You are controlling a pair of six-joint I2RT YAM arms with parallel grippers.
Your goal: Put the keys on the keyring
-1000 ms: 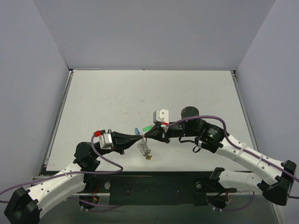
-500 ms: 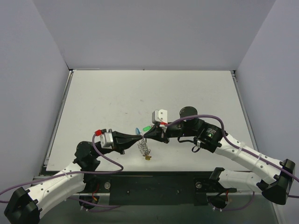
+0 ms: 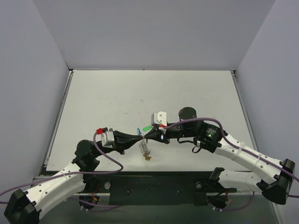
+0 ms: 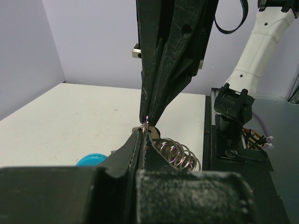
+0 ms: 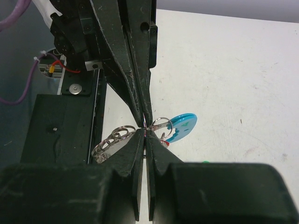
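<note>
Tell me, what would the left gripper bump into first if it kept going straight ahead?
Probably the right gripper. Its tips stand nose to nose with the left gripper, almost touching, right by the keyring.

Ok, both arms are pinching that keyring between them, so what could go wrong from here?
1. Both jaws are shut tip to tip on thin wire of the keyring. Pulling apart or twisting could let it slip free.
2. The tips almost touch, so a small misalignment could knock them together and lose the grip.
3. The blue tag hangs right beside the pinch and might snag.
</note>
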